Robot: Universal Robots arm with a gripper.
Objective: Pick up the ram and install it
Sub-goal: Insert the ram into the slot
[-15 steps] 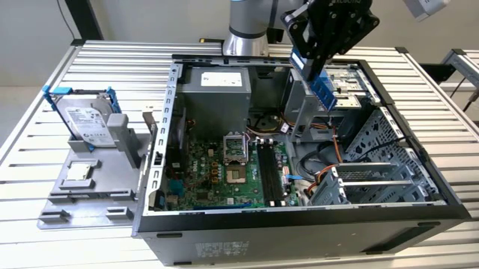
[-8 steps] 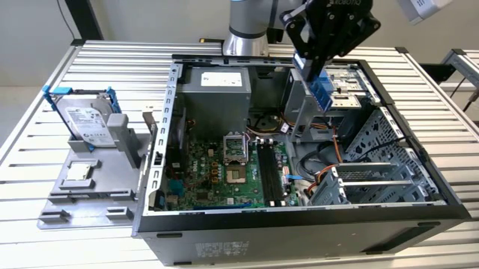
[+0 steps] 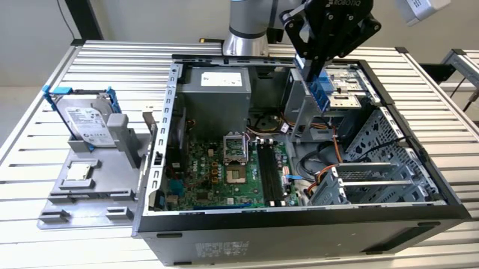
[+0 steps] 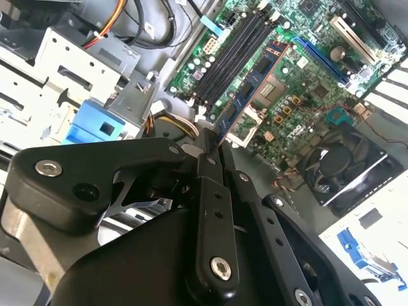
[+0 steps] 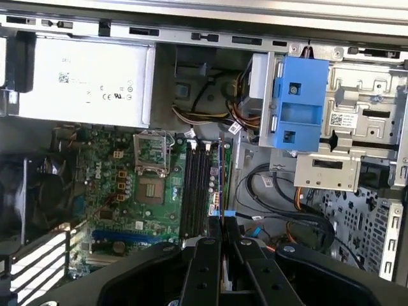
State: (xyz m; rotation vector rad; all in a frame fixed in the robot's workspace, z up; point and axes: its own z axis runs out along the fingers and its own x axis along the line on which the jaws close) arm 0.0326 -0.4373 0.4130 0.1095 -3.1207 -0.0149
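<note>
Above the open black metal computer case [image 3: 299,224], the black two-finger gripper [image 3: 318,70] pinches the long flat blue ram stick [image 3: 322,92].
The ram hangs well apart from the long black motherboard slots [image 3: 271,174]. If it tilts in the pinch, I think it can miss a slot and jam.
</note>
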